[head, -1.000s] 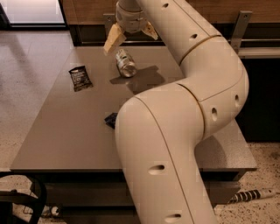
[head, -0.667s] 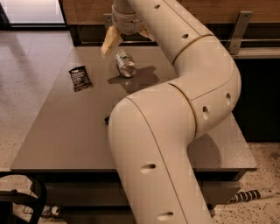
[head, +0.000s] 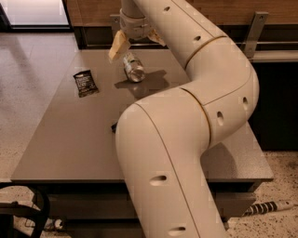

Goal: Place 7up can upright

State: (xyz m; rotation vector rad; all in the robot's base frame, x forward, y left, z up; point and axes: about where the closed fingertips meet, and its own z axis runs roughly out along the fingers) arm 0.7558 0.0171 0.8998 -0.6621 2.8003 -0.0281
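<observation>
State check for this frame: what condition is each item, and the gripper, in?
7up can: on its side, tilted, not upright.
gripper: open, fingers spread, just above the can.
black packet: lying flat on the table, left of the can.
dark wrapper: mostly hidden behind the arm.

The light is soft, warm and indoor. The brightest patch is the washed-out pale glossy floor [head: 37, 14] to the left of the gripper [head: 137, 42], which hangs with its fingers spread over the far part of the matte grey desk [head: 60, 139]. Just below the gripper, the silvery-white 7up can [head: 134, 68] glints and throws a dark shadow [head: 144, 84] to the right. The cream plastic arm [head: 223, 93] carries a mild sheen.
</observation>
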